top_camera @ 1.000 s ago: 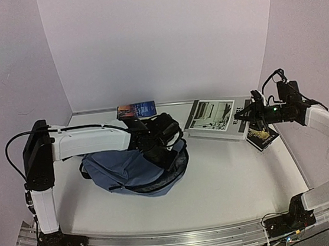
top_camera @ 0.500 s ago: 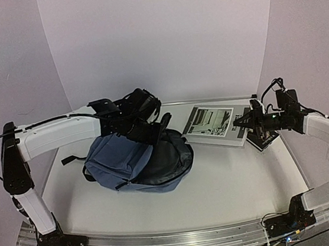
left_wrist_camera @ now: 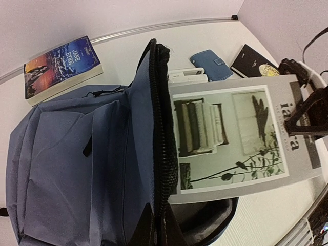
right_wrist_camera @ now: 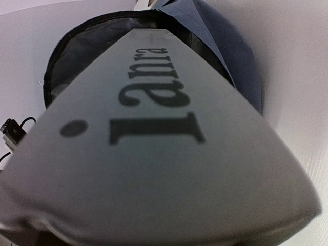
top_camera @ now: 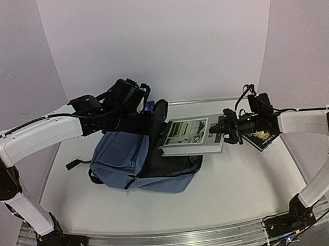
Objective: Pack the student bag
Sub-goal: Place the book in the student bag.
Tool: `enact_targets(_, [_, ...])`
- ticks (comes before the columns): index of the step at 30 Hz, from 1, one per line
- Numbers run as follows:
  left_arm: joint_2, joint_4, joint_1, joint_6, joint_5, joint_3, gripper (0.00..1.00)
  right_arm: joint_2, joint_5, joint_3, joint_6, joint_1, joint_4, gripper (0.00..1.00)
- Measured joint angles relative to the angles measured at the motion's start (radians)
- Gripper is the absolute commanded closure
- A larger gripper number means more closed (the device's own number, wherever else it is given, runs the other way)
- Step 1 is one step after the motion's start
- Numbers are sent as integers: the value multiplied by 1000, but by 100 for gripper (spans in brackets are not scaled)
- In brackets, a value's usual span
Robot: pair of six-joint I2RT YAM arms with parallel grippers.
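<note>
White table top [top_camera: 236,180], enclosed by pale lilac walls [top_camera: 160,34] on three sides; both arms reach in from the near edge.

Item 1: backpack [top_camera: 124,157]. Slate-blue fabric, lying on the table left of centre. The main compartment is unzipped, with the dark lining exposed on the side facing the right arm. The front panel, with its dark zip rim, stands raised above the rest of the bag.

Item 2: left gripper [left_wrist_camera: 157,230]. Jaws closed, pinching the zip rim of the raised panel and holding the opening apart.

Item 3: grey book [top_camera: 189,135]. Large and flat, with a picture of a room on its cover and a grey band along one edge. It lies roughly level. Its left end passes behind the raised zip rim and sits over the dark lining; the rest projects out of the opening to the right.

Item 4: right gripper [top_camera: 222,129]. Clamped on the right edge of the grey book. From the right wrist view the lettered spine fills much of the frame and the fingers are barely seen.

Other items on the table:
- A paperback [left_wrist_camera: 61,66] behind the backpack near the back wall.
- A blue wallet [left_wrist_camera: 209,58] and a black book [top_camera: 262,138] with a gold emblem, beyond the grey book.
- A white object [left_wrist_camera: 187,77], partly hidden, nature undetermined.
</note>
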Motion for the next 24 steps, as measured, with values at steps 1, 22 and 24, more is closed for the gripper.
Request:
enact_targets(1, [-6,5,0,0,0,-3,100,21,1,10,12,13,16,100])
enact_targets(22, [-69,89,0,12,20,-44,100,454,128,204,436,247,509,100])
enact_targets(24, [-69,96,0,18,27,-44,100,484,134,234,453,264,528,100])
